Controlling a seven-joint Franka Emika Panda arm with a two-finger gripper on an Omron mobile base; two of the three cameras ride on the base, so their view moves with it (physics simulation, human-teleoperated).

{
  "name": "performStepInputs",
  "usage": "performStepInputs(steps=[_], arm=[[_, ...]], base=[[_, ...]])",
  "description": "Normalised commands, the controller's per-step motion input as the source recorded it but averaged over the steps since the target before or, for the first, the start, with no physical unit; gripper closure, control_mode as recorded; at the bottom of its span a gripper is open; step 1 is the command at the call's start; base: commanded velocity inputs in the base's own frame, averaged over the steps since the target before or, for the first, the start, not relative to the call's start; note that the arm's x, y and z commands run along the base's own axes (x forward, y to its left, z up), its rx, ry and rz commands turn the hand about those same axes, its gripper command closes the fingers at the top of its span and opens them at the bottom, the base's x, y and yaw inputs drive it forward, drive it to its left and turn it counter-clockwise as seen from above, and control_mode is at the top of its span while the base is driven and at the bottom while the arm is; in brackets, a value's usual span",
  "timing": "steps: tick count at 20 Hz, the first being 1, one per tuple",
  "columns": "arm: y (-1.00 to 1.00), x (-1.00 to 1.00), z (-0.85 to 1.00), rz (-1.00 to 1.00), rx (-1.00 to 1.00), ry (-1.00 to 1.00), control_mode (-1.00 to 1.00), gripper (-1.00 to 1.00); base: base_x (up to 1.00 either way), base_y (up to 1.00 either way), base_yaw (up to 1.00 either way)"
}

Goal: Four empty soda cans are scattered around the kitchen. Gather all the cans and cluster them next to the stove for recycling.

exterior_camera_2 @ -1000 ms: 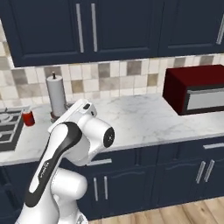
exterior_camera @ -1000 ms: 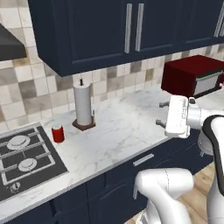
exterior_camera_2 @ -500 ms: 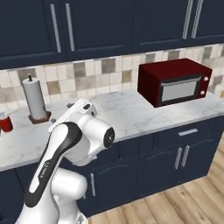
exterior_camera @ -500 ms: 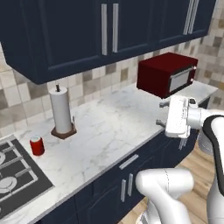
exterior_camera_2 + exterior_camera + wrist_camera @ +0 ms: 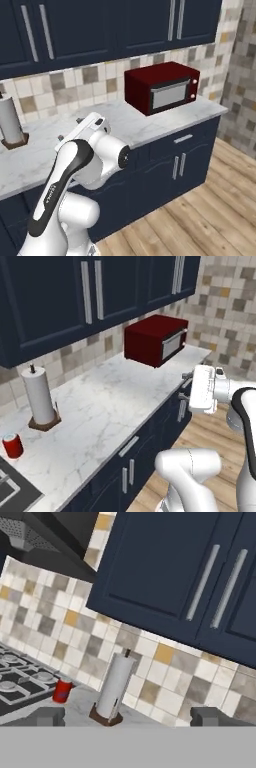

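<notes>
Left base view has slid along the counter (image 5: 115, 411) since a second ago: the red soda can (image 5: 12, 445) and the paper towel roll (image 5: 39, 397), then near the middle of that picture, now sit at its far left edge, and the stove (image 5: 10, 492) has shrunk to a dark corner at the bottom left, while the red microwave (image 5: 155, 338) has come to the centre. The whole picture shifted, so this is the base turning away from the stove, not the things moving. I judge that the robot has left this can as already placed and is turning to look for the others. Counted now: one soda can, red, standing upright on the counter just beside the stove's edge and near the paper towel roll, seen also in the hand view (image 5: 62, 690); one paper towel roll; one microwave toward the far end of the counter by the wall corner; one stove. That leaves three cans unaccounted for here. The gripper (image 5: 127, 717) holds nothing, its two finger tips (image 5: 49, 716) standing wide apart and pointing back toward the can.
</notes>
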Motion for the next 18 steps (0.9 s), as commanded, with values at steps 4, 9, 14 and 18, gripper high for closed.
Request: performStepInputs(steps=[4, 9, 14, 18], arm=[[0.00, 0.00, 0.00, 0.00, 0.00, 0.00, 1.00, -1.00], [0.00, 0.00, 0.00, 0.00, 0.00, 0.00, 1.00, -1.00], [0.00, 0.00, 0.00, 0.00, 0.00, 0.00, 1.00, -1.00], [0.00, 0.00, 0.00, 0.00, 0.00, 0.00, 1.00, -1.00]], base=[[0.19, -0.16, -0.36], [0.25, -0.20, -0.36], [0.24, -0.09, -0.39], [0.17, 0.00, -0.45]])
